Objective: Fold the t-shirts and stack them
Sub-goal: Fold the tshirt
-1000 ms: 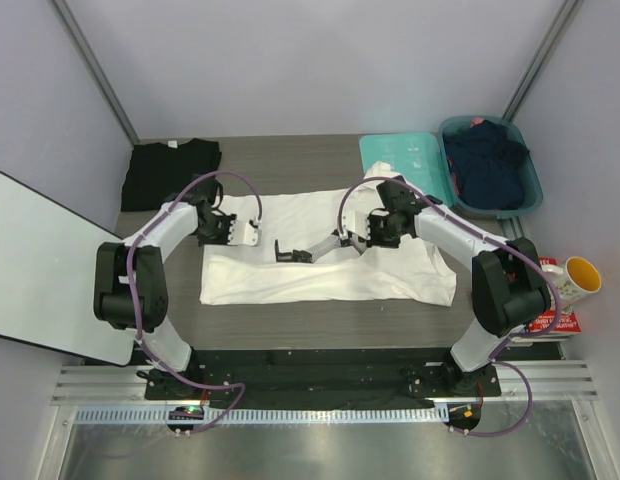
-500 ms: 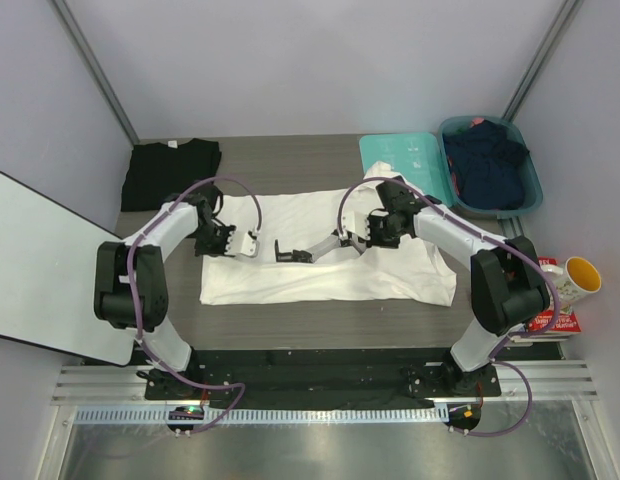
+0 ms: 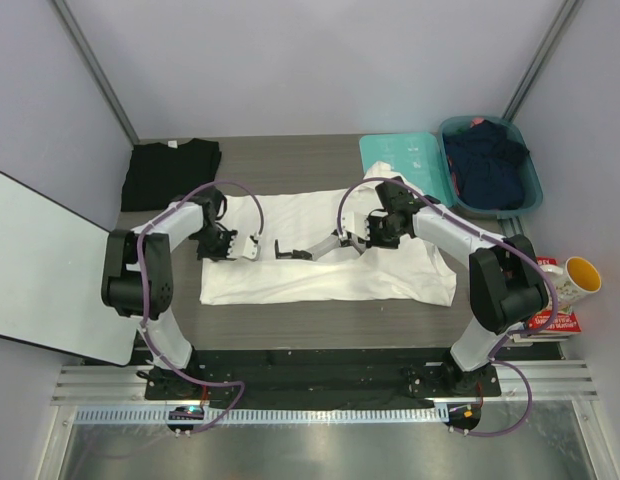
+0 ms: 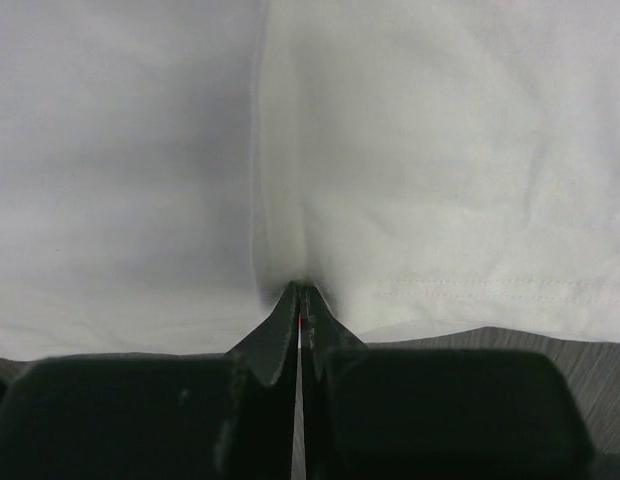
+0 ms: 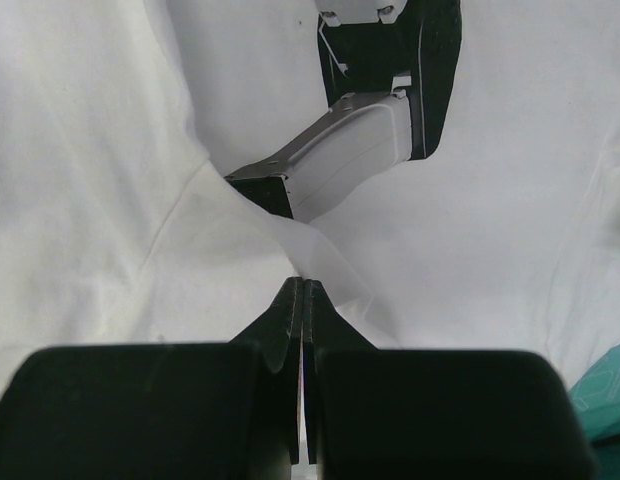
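The white t-shirt [image 3: 330,280] lies spread across the middle of the table. My left gripper [image 3: 256,247] is at its left part. In the left wrist view the left gripper [image 4: 300,290] is shut on a pinch of the white t-shirt [image 4: 440,150] just above a stitched hem. My right gripper [image 3: 360,243] is over the shirt's right half. In the right wrist view the right gripper [image 5: 305,282] is shut on a raised fold of the white t-shirt [image 5: 90,200]. The black t-shirt [image 3: 170,172] lies folded at the back left corner.
A black and grey shape [image 3: 310,248] shows on the shirt between the grippers; I cannot tell what it is. A teal board [image 3: 405,160] lies at the back right, beside a teal basket [image 3: 490,165] of dark clothes. A yellow-lined mug [image 3: 575,275] stands right, a white panel [image 3: 40,260] left.
The left gripper has shifted a little toward the near edge and closed on the white shirt. The right gripper has stayed put, still shut on its fold.
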Motion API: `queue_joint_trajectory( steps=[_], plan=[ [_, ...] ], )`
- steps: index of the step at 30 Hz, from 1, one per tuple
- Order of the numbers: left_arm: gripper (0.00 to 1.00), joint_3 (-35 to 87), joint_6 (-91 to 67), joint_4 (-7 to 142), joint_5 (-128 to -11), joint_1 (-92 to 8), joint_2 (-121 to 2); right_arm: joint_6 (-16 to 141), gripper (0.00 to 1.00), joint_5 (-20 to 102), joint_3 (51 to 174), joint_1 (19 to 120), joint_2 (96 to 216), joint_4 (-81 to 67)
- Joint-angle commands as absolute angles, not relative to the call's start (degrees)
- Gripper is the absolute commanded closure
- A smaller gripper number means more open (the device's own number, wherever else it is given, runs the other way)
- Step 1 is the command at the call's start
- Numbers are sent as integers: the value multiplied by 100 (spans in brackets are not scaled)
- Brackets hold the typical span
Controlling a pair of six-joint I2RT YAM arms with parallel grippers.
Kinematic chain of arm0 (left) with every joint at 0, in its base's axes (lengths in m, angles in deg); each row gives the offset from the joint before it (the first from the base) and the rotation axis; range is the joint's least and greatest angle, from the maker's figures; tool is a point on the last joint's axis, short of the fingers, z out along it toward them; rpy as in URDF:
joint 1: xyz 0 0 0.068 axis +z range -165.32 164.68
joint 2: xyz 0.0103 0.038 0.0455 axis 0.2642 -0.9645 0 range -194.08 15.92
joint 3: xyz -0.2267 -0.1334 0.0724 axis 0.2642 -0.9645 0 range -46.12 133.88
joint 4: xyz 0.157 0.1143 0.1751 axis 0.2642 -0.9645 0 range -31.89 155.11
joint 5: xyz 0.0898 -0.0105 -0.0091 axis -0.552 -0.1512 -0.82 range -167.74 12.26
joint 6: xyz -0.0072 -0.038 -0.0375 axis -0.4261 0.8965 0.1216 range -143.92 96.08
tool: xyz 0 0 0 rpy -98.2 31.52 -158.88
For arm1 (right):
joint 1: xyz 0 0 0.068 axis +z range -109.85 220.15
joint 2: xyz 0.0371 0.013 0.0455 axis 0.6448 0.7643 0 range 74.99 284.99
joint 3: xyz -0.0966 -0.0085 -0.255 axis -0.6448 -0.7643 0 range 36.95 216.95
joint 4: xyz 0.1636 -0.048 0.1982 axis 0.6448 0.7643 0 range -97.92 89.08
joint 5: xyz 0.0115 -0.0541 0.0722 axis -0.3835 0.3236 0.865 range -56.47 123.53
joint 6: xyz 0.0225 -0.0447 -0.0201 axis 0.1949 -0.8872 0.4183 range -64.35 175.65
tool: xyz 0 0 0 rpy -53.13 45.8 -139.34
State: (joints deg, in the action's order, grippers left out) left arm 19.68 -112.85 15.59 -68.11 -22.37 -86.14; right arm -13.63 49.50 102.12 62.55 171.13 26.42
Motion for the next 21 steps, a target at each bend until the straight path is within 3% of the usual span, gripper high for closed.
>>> queue_joint_trajectory(
  steps=[1, 10, 11, 14, 21],
  plan=[
    [100, 2033, -11304, 1703, -6860, -2209, -8629, -1414, 99, 4909, 10402, 6283, 17088, 2662],
    [100, 2138, -11234, 1616, -6772, -2209, -8427, -1449, 99, 4900, 10472, 6283, 17088, 2670],
    [85, 2156, -11243, 1580, -6763, -2209, -8384, -1458, 99, 4900, 10463, 6283, 17106, 2670],
    [65, 2217, -11278, 1387, -6675, -2200, -8304, -1475, 99, 4891, 10472, 6283, 17115, 2662],
    [68, 2129, -11339, 1492, -6692, -2200, -8295, -1510, 99, 4918, 10454, 6292, 17141, 2653]
  ],
)
